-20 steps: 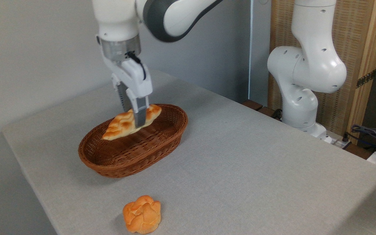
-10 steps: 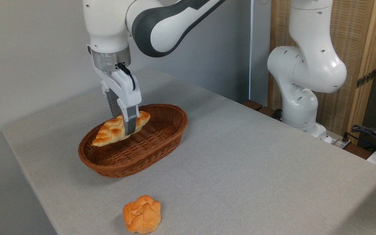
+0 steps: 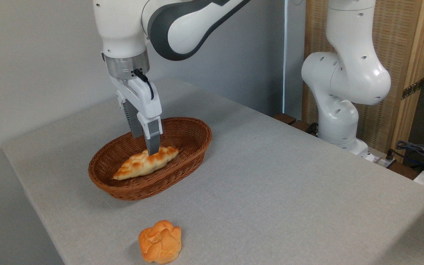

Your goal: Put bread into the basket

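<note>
The bread (image 3: 144, 165), a pale golden braided loaf with browned ridges, lies lengthwise on the floor of the oval reddish-brown wicker basket (image 3: 193, 145). My gripper (image 3: 145, 144) hangs just above the loaf, pointing down, open and holding nothing. Its near fingertip (image 3: 154, 149) overlaps the loaf's top edge in the picture; I cannot tell whether it touches. The far finger stands behind, over the basket's back part.
A small round knobbly orange roll (image 3: 160, 241) sits on the grey table (image 3: 289, 191) near the front edge. The arm's white base (image 3: 339, 110) stands at the back right, with cables (image 3: 421, 152) beyond the table's right edge.
The loaf has left the fingers and dropped from mid-air onto the basket floor. The gripper opened and shifted slightly right and down.
</note>
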Available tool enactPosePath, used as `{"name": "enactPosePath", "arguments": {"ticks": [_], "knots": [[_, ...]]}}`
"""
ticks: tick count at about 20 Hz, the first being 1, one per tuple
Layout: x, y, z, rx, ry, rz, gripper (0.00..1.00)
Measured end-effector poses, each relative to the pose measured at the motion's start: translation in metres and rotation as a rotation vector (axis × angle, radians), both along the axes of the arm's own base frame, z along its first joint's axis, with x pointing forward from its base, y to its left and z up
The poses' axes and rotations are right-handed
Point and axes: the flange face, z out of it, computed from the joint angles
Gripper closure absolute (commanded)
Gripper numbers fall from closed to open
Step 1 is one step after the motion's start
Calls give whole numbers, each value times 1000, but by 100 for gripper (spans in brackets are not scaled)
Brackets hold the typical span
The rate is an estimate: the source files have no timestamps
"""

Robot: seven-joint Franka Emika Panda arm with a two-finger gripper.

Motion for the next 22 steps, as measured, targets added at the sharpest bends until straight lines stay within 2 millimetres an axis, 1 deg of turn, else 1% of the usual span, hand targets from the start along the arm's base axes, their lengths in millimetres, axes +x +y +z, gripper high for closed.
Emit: {"name": "enactPosePath", "arguments": {"ticks": [2,4,6,8,10,12,13,14,15,22], "knots": [[2,4,8,0,-16,7,0],[6,19,26,2,-41,31,0],[9,42,56,9,-32,54,0],[10,67,89,18,-17,34,0],[10,101,114,21,-12,17,0],[12,136,127,19,-15,42,0],[13,151,129,18,-20,56,0],[14,161,130,18,-21,70,0],[14,164,130,17,-21,77,0],[15,158,128,17,-16,69,0]]}}
